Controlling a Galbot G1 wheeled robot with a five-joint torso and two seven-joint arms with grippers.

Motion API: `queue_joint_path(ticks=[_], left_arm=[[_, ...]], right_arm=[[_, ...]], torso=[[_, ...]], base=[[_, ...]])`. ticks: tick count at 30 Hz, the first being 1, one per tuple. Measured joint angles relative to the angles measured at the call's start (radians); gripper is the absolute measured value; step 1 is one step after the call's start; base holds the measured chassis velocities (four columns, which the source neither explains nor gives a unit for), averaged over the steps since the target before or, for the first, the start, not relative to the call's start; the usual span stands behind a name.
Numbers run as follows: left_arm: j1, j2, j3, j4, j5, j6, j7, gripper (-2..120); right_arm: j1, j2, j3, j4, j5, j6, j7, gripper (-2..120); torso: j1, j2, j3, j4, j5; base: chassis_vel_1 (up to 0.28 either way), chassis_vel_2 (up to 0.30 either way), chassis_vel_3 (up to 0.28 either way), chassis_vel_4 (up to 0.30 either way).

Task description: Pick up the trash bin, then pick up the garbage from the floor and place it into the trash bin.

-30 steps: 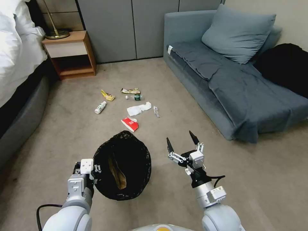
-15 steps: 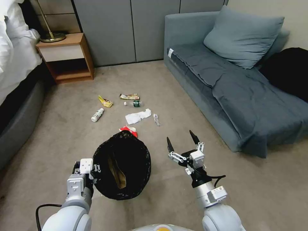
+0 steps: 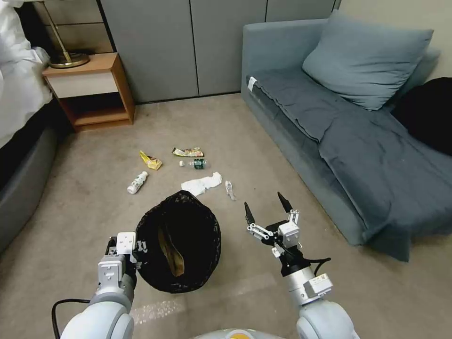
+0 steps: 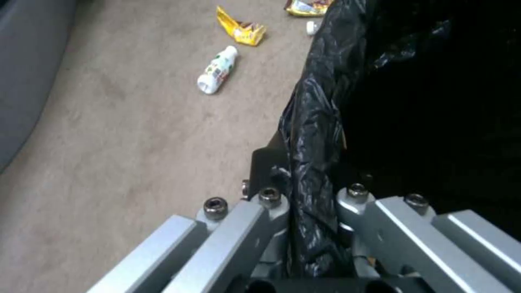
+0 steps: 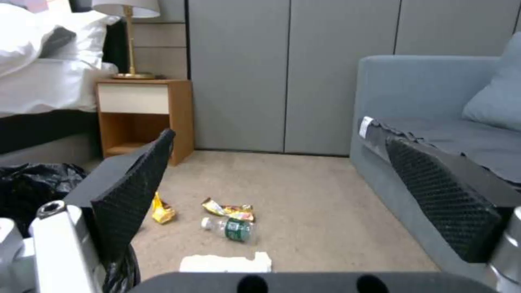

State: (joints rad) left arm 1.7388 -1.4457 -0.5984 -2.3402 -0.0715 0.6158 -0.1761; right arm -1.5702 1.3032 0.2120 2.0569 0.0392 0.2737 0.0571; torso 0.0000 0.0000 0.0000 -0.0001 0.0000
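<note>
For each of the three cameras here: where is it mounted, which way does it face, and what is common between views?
Head: faces forward and down at the floor; left gripper clamps the bin rim, right gripper open.
Left wrist: along its fingers, pinching the bag.
Right wrist: looks low across the carpet between its pads toward the nightstand.
Shared: yellow wrapper.

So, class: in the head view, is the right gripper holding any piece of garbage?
No: the right gripper hangs open and empty above the carpet, beside the trash bin, apart from the white tissue.
</note>
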Motion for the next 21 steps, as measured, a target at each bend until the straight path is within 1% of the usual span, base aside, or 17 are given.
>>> queue_joint_path(ticks=[21], left_arm=[[0.000,0.002,-0.005,0.004,0.001,-0.001,0.001,3]], right_arm=[[-0.003,0.001,-0.002,0.007,-0.002,0.002,-0.002,95]], torso=[[0.000,0.000,0.000,0.0001,0.0001]], base=[[-0.129,0.130,0.128,-0.132]])
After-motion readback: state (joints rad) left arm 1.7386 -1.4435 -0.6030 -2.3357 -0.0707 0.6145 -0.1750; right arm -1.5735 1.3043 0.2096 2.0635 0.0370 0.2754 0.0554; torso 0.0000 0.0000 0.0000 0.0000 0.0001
